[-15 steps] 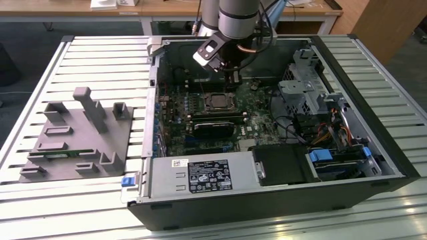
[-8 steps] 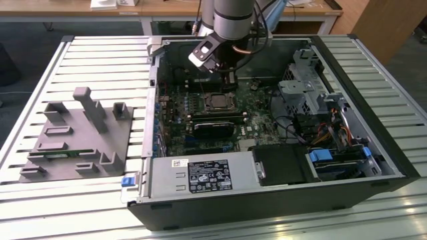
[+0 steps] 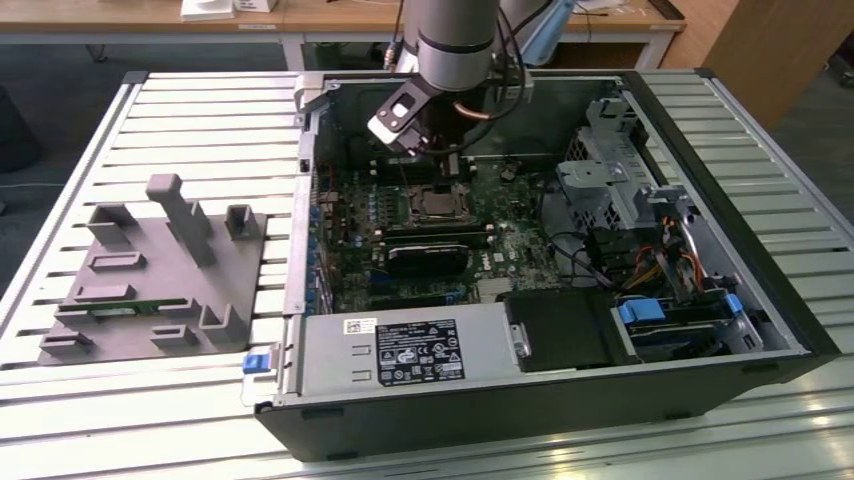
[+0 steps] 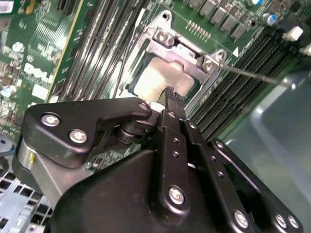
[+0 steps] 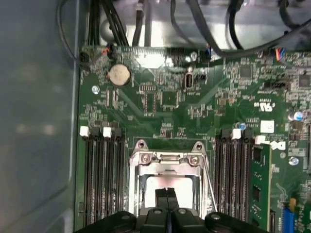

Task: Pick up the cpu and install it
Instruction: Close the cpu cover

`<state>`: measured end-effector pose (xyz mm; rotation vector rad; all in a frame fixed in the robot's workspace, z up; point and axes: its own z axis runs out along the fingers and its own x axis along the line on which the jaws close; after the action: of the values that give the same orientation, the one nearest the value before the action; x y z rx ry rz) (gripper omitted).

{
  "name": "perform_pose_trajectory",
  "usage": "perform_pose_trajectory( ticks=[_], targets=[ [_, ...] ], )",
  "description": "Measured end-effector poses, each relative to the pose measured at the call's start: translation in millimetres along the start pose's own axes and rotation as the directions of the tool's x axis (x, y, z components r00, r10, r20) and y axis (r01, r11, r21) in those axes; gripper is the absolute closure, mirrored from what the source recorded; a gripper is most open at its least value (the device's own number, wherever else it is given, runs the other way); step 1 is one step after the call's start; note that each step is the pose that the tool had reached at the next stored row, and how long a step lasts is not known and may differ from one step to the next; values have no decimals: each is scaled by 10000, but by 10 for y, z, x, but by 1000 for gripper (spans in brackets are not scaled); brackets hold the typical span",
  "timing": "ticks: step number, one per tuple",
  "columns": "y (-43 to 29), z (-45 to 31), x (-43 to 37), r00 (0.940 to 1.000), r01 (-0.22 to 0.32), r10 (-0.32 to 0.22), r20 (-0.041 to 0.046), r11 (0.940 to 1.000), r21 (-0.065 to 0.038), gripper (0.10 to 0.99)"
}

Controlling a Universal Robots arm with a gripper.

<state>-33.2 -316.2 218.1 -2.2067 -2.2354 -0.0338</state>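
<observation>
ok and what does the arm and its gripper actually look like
The arm is a smooth silver-grey cylinder with a small grey-and-black box mounted near its wrist. The gripper is matte black: flat linkage plates with rounded ends, studded with silver screw heads, narrowing to two slim fingers.

Silver-grey cpu (image 5: 150,183), black gripper (image 5: 166,192), green motherboard (image 5: 165,104), black memory slots (image 5: 104,174), white clips (image 5: 107,131).

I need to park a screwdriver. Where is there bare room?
Bare table slats lie beyond the grey fixture, on the exterior view's left of the case, and along the strip before the case. Inside is crowded: the gripper hangs over the cpu, with cables and drive cages nearby.
</observation>
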Motion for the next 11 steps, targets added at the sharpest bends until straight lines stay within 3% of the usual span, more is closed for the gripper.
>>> perform_pose_trajectory(
  ticks=[11],
  targets=[
    [-191,104,1,10000,2,-2,-1,10000,1,980]
  ],
)
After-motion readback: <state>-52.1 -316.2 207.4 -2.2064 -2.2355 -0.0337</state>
